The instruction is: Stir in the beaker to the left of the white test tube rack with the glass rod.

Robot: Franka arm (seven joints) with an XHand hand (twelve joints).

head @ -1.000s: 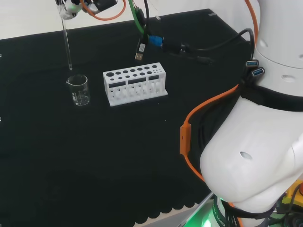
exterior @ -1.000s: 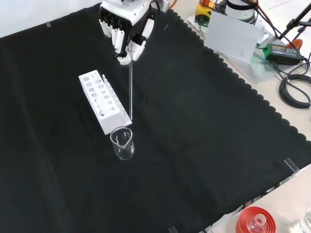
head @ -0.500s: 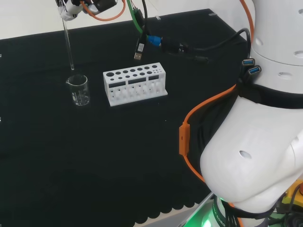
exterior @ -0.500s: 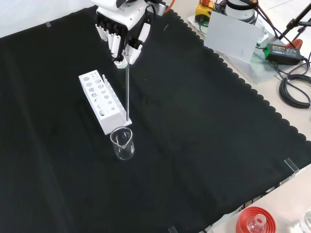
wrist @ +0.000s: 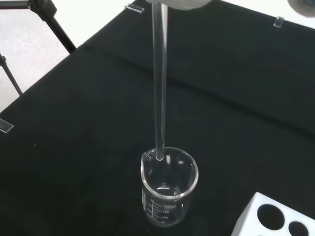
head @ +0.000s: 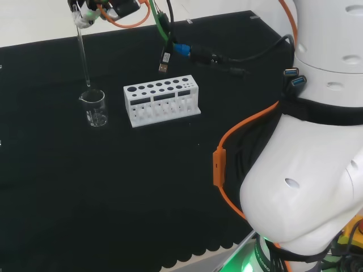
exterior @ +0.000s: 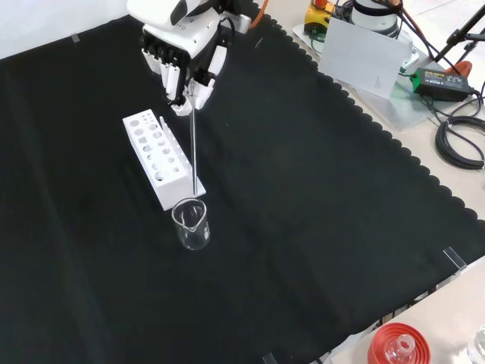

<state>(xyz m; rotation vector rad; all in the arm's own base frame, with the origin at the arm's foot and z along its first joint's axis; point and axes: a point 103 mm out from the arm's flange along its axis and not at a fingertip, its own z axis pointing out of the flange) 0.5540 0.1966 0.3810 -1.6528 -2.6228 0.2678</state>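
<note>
A small clear beaker stands on the black cloth just left of the white test tube rack in the head view. My hand hangs high above it, fingers curled on the top of a long glass rod. The rod hangs nearly upright. In the wrist view its lower tip sits at the beaker's rim, over the mouth near the spout.
Orange and black cables with a plug dangle above the rack in the head view. The arm's white links stand at that view's right. Beyond the cloth's scalloped edge lie a red ribbed stand, a grey plate and cables.
The hand with the rod has shifted left in the front view, bringing the rod's tip from beside the rack to over the beaker's mouth. Beaker and rack have not moved.
</note>
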